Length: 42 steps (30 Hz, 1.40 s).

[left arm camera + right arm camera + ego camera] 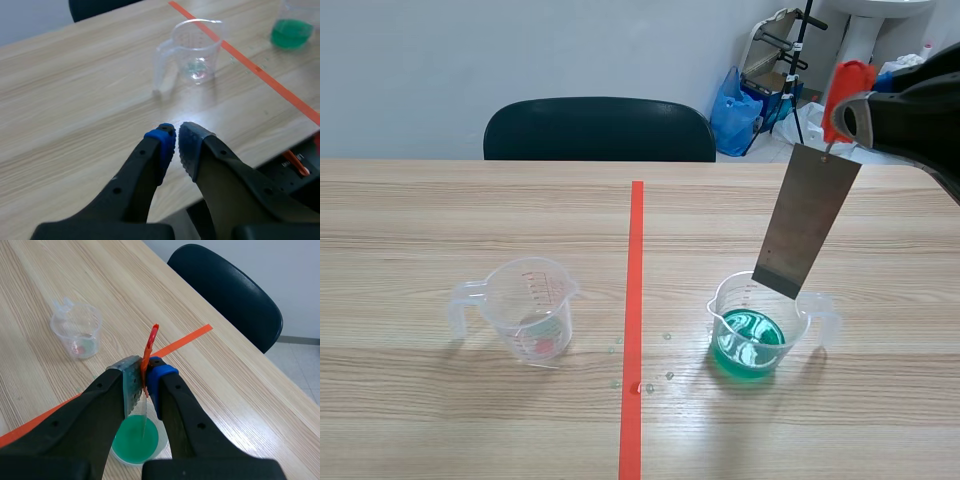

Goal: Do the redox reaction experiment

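Note:
A clear measuring cup with green liquid (750, 340) (134, 441) (292, 30) stands right of the orange tape line. A grey metal strip (805, 222) hangs over it from an orange clip (844, 92) (149, 349); its lower end is at the cup's rim. My right gripper (145, 382) (855, 115) is shut on the clip, directly above the cup. A second clear cup (528, 308) (194, 52) (78, 330), nearly empty, stands left of the line. My left gripper (176, 142) is shut on nothing, high over the table's near edge, well short of that cup.
A black chair (600, 130) stands behind the table's far edge. The orange tape line (634, 330) runs down the middle of the table. A few droplets (650, 380) lie near the line between the cups. Bags and a stand are in the back right corner.

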{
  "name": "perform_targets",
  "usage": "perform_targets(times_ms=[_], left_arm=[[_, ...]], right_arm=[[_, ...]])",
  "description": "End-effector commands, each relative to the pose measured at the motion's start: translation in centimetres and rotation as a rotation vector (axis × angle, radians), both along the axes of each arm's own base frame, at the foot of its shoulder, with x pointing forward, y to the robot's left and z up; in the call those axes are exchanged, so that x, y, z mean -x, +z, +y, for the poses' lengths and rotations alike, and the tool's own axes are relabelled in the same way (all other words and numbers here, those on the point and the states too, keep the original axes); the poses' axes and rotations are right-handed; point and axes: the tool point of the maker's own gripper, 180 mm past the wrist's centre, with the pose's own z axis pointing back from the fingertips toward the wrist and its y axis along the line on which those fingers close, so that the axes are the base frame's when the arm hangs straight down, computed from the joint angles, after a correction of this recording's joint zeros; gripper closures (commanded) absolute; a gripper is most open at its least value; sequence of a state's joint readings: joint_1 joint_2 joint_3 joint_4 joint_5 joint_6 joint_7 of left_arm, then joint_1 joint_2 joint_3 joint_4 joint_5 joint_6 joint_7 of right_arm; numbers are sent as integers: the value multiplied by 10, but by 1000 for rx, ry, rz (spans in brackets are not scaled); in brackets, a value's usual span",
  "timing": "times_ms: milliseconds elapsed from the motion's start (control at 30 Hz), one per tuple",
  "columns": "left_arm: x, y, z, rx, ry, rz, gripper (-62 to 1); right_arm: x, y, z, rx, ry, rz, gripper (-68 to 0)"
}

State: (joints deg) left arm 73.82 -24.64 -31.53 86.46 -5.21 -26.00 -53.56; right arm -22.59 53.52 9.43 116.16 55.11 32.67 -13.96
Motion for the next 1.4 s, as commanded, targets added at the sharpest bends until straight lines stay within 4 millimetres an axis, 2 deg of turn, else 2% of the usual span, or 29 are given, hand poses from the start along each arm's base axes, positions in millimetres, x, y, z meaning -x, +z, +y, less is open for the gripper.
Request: perform_targets(times_ms=[0, 133, 200, 567, 1367], left_arm=[[0, 4, -3, 1, -1, -27, -250], [9, -1, -2, -11, 40, -5, -538], [14, -1, -1, -10, 63, -1, -623], [16, 14, -3, 18, 84, -82, -623], [16, 14, -3, 18, 83, -84, -623]], right_arm=[[-1, 11, 2, -14, 9, -31, -6], [-1, 11, 2, -14, 9, -31, -6], [-1, 11, 2, -14, 9, -31, -6], [-1, 11, 2, -14, 9, -31, -6], [-1, 11, 2, -13, 9, -31, -6]])
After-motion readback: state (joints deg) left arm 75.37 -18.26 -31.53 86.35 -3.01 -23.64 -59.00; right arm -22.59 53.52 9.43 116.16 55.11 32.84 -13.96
